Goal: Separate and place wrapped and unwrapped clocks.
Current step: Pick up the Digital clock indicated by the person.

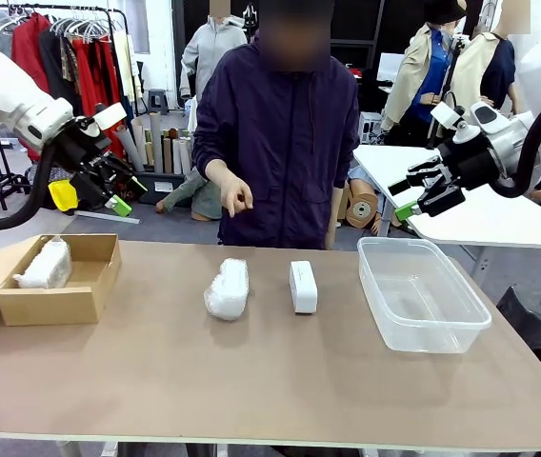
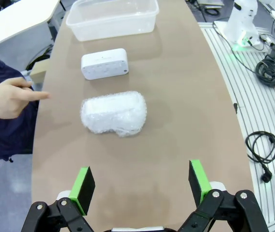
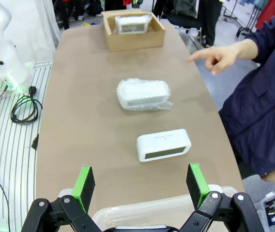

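Note:
A bubble-wrapped clock (image 1: 228, 288) (image 2: 114, 113) (image 3: 143, 94) lies at the table's middle. Just right of it sits the bare white clock (image 1: 303, 286) (image 2: 104, 63) (image 3: 163, 144). Another wrapped clock (image 1: 44, 266) (image 3: 133, 23) rests inside the cardboard box (image 1: 80, 303) (image 3: 137, 41) at the left. My left gripper (image 1: 109, 187) (image 2: 142, 187) hangs open, high above the box's far side. Over the tub's far edge, my right gripper (image 1: 421, 196) (image 3: 141, 186) is raised and open. Neither holds anything. The person's hand (image 1: 232, 193) (image 2: 9, 98) (image 3: 221, 55) points down toward the wrapped clock.
A clear plastic tub (image 1: 421, 328) (image 2: 112, 18) (image 3: 147, 212) stands at the table's right. The person stands at the far edge, behind the clocks. Bare tabletop stretches along the near side. Cables lie on the ribbed metal platform beside the table.

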Action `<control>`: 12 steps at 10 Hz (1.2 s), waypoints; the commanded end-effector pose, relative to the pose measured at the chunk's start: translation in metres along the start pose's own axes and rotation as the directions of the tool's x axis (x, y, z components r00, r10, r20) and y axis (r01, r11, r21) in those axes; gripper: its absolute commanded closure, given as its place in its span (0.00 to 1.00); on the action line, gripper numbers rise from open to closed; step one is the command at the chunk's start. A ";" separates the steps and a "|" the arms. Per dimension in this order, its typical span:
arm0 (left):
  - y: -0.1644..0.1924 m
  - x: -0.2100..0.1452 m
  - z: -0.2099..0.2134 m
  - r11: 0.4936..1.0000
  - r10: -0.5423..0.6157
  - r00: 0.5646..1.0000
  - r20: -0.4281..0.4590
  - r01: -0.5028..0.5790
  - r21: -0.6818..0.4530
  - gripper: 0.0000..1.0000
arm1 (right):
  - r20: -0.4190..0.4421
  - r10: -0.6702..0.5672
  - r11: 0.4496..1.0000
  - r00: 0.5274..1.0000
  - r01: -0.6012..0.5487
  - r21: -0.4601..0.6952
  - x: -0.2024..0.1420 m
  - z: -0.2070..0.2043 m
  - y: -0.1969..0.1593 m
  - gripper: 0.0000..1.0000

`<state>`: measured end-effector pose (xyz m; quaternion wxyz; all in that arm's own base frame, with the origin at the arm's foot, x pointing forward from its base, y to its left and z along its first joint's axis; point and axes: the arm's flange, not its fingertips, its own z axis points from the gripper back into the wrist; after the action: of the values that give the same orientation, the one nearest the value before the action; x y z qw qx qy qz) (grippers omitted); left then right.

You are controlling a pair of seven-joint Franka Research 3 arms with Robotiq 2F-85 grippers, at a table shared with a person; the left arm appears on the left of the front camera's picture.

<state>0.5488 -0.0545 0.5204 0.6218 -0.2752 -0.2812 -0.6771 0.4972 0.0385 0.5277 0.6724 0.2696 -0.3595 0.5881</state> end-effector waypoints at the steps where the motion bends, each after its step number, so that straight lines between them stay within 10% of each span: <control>1: -0.001 0.002 0.002 1.000 -0.004 1.000 0.004 0.004 -0.006 0.00 | 0.006 0.009 1.000 1.000 -0.009 0.003 0.002 0.001 0.001 0.00; 12: -0.003 0.026 -0.012 1.000 0.002 0.999 -0.032 -0.002 -0.009 0.00 | 0.006 0.009 1.000 1.000 -0.009 0.003 0.002 0.001 0.001 0.00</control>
<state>0.5474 -0.0677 0.5223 0.6181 -0.2760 -0.2771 -0.6819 0.4972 0.0385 0.5277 0.6724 0.2696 -0.3595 0.5882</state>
